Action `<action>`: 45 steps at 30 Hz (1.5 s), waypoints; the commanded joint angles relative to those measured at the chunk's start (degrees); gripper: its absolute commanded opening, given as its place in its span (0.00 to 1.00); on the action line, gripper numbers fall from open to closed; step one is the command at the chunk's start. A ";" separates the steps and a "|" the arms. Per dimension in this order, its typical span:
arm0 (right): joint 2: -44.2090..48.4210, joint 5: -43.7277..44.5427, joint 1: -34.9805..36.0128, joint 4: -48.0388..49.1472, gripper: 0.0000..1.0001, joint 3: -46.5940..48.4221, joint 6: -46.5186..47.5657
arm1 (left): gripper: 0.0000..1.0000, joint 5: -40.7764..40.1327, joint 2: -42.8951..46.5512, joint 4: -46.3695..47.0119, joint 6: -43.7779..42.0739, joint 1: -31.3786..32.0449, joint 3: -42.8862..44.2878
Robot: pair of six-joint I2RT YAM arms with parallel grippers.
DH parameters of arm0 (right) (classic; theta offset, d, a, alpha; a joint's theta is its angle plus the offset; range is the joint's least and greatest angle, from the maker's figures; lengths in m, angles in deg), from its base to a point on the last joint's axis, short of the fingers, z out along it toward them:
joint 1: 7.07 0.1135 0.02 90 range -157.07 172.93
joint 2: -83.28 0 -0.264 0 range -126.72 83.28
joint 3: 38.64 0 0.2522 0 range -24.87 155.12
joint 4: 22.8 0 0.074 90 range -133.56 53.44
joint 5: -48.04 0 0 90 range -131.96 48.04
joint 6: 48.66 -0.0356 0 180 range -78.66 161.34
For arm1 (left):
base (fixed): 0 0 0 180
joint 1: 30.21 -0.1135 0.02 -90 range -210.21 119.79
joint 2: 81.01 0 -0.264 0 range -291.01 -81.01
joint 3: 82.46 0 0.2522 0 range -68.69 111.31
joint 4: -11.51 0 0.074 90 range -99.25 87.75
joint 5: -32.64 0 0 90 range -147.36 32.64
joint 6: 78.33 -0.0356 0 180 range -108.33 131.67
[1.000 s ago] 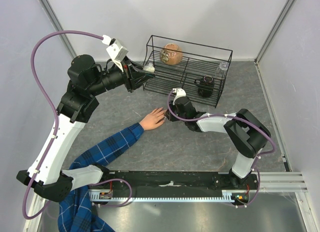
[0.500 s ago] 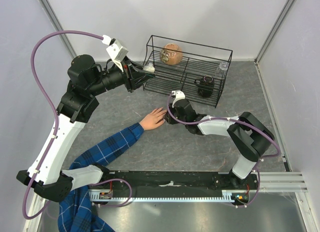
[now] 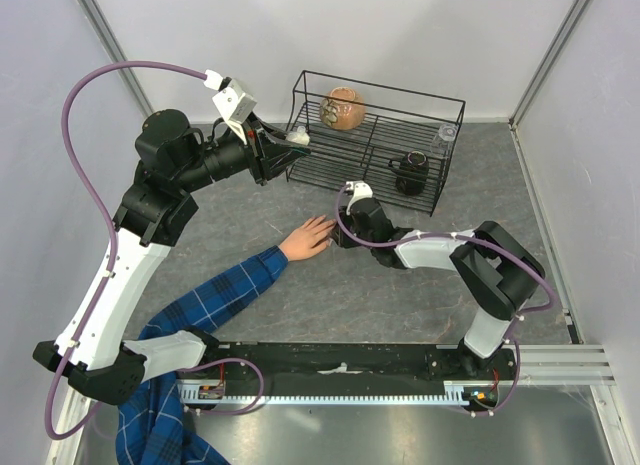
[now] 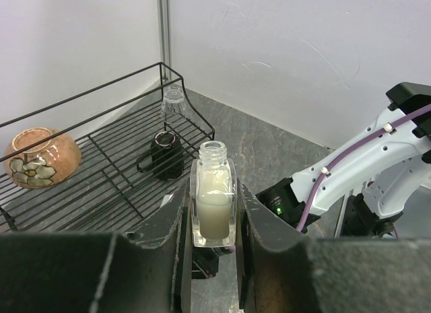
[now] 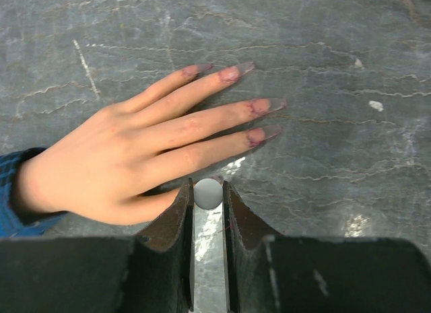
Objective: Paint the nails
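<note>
A light-skinned hand (image 5: 114, 158) in a blue plaid sleeve (image 3: 215, 297) lies flat on the grey table. The nails (image 5: 261, 106) on its outstretched fingers carry reddish-pink smears. The thumb tip sits under my right gripper (image 5: 207, 192), so its nail is hidden. That gripper is shut on the round white cap (image 5: 207, 193) and stands right at the thumb side of the hand (image 3: 305, 238). My left gripper (image 4: 213, 215) is raised beside the rack, shut on a small clear uncapped bottle (image 4: 213, 205) of pale liquid, held upright.
A black wire rack (image 3: 375, 135) stands at the back, holding a brown flowered pot (image 3: 342, 108), a black cup (image 3: 411, 168) and a small glass (image 3: 445, 135). Grey walls close in both sides. The arm bases' rail (image 3: 350, 370) runs along the near edge.
The right wrist has shifted a little by the hand's thumb side, its elbow swinging slightly. The left arm and the hand have not moved.
</note>
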 commanded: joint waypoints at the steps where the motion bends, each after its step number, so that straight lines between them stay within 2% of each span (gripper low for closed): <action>1: -0.98 -0.08 -1.35 2.59 0.00 1.89 -0.51 | 0.02 0.45 0.23 1.59 -1.87 0.18 1.39; 15: -1.60 -2.45 -1.70 2.51 0.00 3.56 0.02 | 0.02 0.36 0.23 1.42 -2.05 0.19 1.65; 32: 1.92 0.18 0.85 0.75 0.00 0.75 -0.86 | 0.02 0.63 0.75 1.33 -1.78 0.18 1.21; 45: -0.10 1.33 -0.47 0.84 0.00 1.80 -0.51 | 0.02 0.54 0.84 1.33 -1.96 0.19 1.04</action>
